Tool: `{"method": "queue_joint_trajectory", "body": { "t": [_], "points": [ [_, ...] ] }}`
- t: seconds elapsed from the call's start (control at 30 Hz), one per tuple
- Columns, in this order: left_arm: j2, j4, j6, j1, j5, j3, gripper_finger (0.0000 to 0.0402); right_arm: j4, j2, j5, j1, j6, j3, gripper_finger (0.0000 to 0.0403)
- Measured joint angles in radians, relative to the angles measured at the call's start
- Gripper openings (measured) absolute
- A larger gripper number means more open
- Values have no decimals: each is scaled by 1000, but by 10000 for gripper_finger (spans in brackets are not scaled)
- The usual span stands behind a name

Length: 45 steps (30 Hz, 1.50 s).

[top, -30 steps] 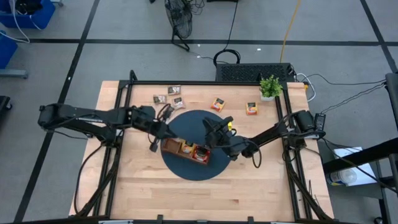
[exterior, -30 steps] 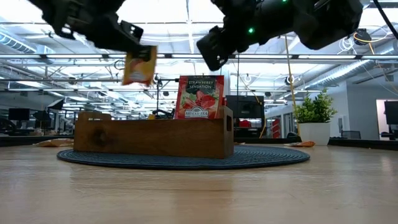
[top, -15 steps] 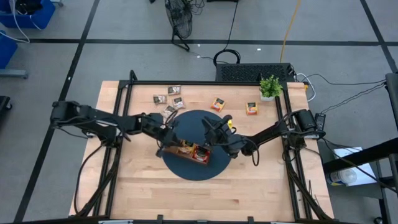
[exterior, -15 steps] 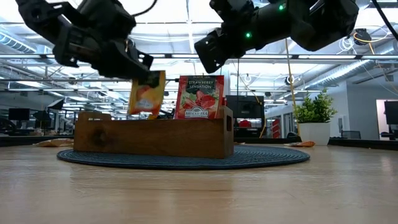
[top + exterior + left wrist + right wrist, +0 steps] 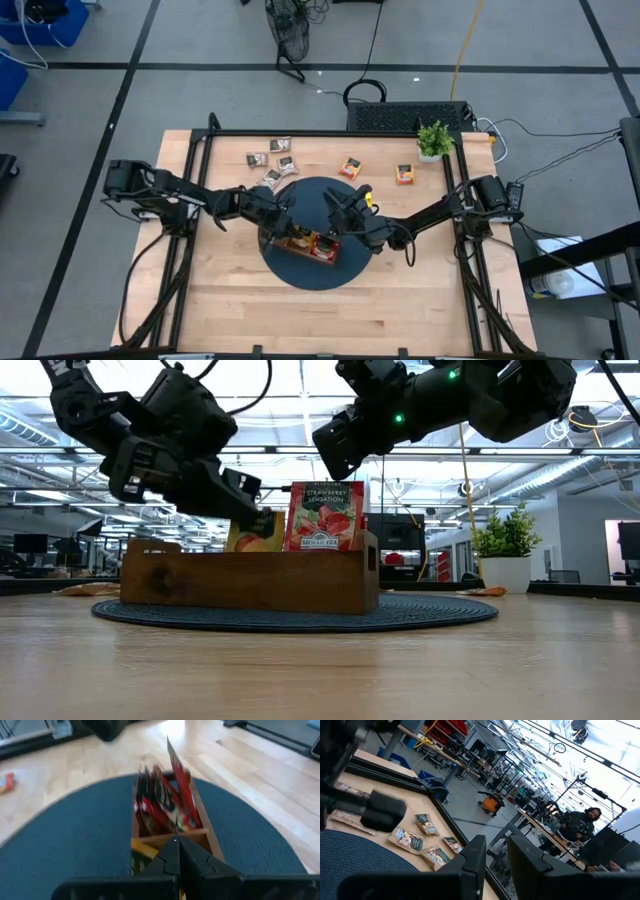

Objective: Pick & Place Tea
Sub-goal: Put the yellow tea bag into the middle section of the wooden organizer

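Orange sachet pinched in left gripper, lowered into the middle compartment of the wooden tray.
Left arm reaches low from the table's left, fingers clamped tight on the flat sachet, beside upright red sachets in the next compartment. Right gripper hovers above the tray's red end, tilted, fingers slightly parted, grasping nothing. Tray sits on a round dark woven mat. 4 brown sachets and 2 orange ones lie loose near the far edge; bare plank table in front.
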Motion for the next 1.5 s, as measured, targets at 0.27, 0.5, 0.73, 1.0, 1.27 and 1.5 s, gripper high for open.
{"method": "queue_joint_trajectory", "body": {
  "t": [0.27, 0.5, 0.73, 1.0, 1.27, 1.5],
  "points": [
    [28, 16, 15, 1, -62, 0, 14, -19, 0, 0, 0, 25, 0, 70],
    [28, 14, -27, 1, -173, 0, 39, -34, 0, 0, 0, 25, 0, 70],
    [28, 17, -44, -3, -184, 0, 46, -35, 0, 0, 0, 25, 0, 70],
    [27, 44, -104, -10, -185, 0, 47, -35, 0, 0, 0, 25, 0, 70],
    [18, 48, -107, -10, -211, 0, 47, -58, 0, 0, 0, 46, 1, 70],
    [-159, 32, -103, -10, -211, 0, 92, -80, 1, 57, 3, 17, 1, 70]
  ]
}}
